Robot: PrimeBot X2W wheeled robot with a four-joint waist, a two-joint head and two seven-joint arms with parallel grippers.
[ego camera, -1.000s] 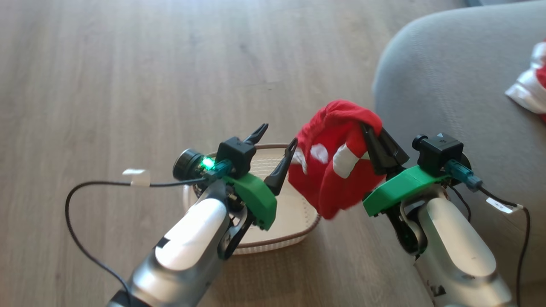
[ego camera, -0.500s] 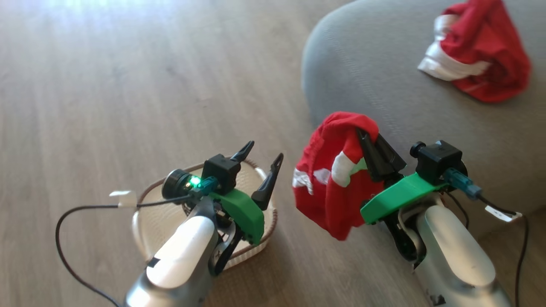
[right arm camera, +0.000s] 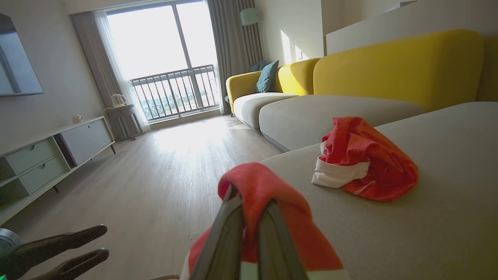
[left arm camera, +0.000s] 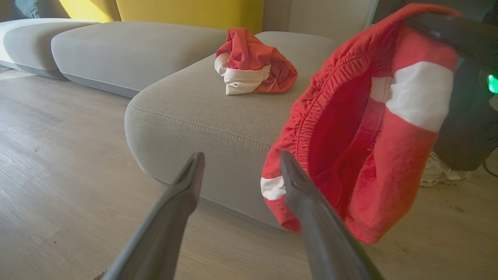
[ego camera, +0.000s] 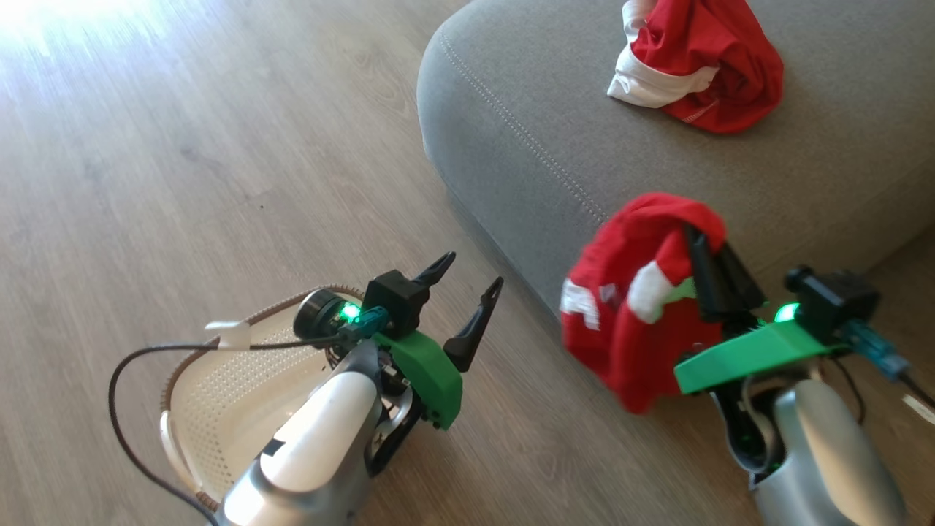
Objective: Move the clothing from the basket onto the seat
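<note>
The clothing (ego camera: 635,307), bright red with white patches, hangs bunched from my right gripper (ego camera: 703,239), which is shut on its upper fold just in front of the seat's front edge. The right wrist view shows the fingers (right arm camera: 229,229) pinched together with red fabric (right arm camera: 272,194) draped over them. My left gripper (ego camera: 473,270) is open and holds nothing, standing over the bare floor to the right of the cream basket (ego camera: 175,372); the arm hides part of the basket's inside. The grey seat (ego camera: 555,109) bears another red and white garment (ego camera: 701,66). From the left wrist, the hanging clothing (left arm camera: 362,128) is just right of the open fingers (left arm camera: 186,186).
Wooden floor (ego camera: 182,183) spreads left of the seat. Further grey cushions (right arm camera: 323,112) with yellow backrests (right arm camera: 393,62) run behind. A low white cabinet (right arm camera: 50,151) lines the far wall near a bright balcony window (right arm camera: 163,58). A pale woven object (left arm camera: 439,175) lies on the floor by the sofa.
The head view has swung toward the seat, so the basket sits further left in the picture. My right gripper still holds the clothing, now against the seat's front. The left gripper stays open.
</note>
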